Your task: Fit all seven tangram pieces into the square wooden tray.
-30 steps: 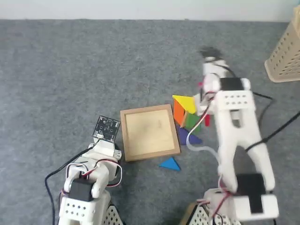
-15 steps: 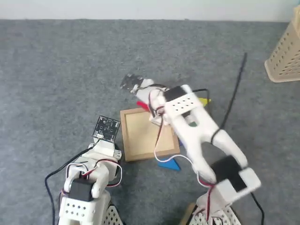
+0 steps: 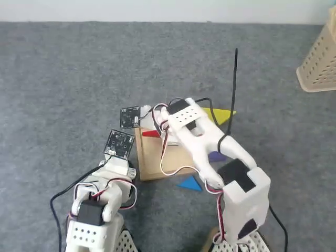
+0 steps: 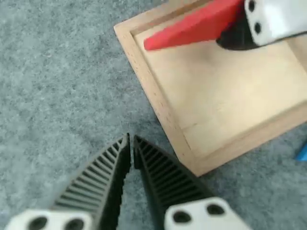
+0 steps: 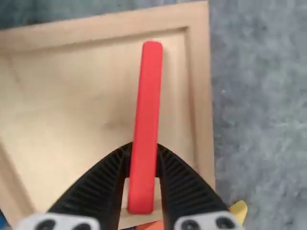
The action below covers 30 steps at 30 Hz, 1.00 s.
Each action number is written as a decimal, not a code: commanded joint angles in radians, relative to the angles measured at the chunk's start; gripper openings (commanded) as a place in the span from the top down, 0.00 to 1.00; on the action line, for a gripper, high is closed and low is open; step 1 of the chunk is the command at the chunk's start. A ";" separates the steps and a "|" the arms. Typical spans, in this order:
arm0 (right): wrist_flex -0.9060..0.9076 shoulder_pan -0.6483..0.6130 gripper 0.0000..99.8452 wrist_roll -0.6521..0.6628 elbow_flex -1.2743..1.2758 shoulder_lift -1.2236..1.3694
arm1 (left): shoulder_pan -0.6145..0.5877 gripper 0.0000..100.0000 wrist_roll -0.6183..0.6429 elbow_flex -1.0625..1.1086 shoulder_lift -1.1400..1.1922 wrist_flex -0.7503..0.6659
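Observation:
The square wooden tray (image 3: 149, 157) lies on the grey carpet, its floor bare. My right gripper (image 3: 151, 132) hangs over the tray's far left corner, shut on a red piece (image 3: 150, 133) held on edge. In the right wrist view the red piece (image 5: 146, 120) sticks out between the fingers (image 5: 112, 172) above the tray (image 5: 199, 96). My left gripper (image 4: 131, 140) is shut with nothing in it, over carpet beside the tray's rim (image 4: 158, 100), and sees the red piece (image 4: 192, 26). Yellow (image 3: 220, 114) and purple pieces lie right of the tray, a blue one in front of its near side.
A woven basket (image 3: 320, 58) stands at the far right edge. A black cable (image 3: 234, 79) rises behind the right arm. Open carpet stretches to the left and far side of the tray.
The right arm has swung left from the pile of pieces to over the tray, carrying the red piece. The left arm has stayed still.

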 commanded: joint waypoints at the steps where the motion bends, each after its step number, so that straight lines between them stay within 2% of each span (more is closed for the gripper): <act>1: 0.007 -0.007 0.97 0.017 -0.054 -0.022 | -0.003 0.99 0.006 -0.018 -0.020 0.006; 7: 0.027 0.007 0.84 -0.012 -0.052 -0.090 | -0.003 0.99 0.006 -0.018 -0.020 0.006; 10: 0.038 0.021 0.84 -0.018 -0.049 -0.142 | -0.003 0.99 0.006 -0.018 -0.020 0.006; 18: 0.206 -0.002 0.91 -0.021 -0.044 -0.220 | -0.003 0.99 0.006 -0.018 -0.020 0.006; 27: 0.217 -0.061 0.91 -0.023 0.060 -0.231 | -0.003 0.99 0.006 -0.018 -0.020 0.006; 30: 0.209 -0.050 0.91 -0.091 0.058 -0.231 | -0.003 0.99 0.006 -0.018 -0.020 0.006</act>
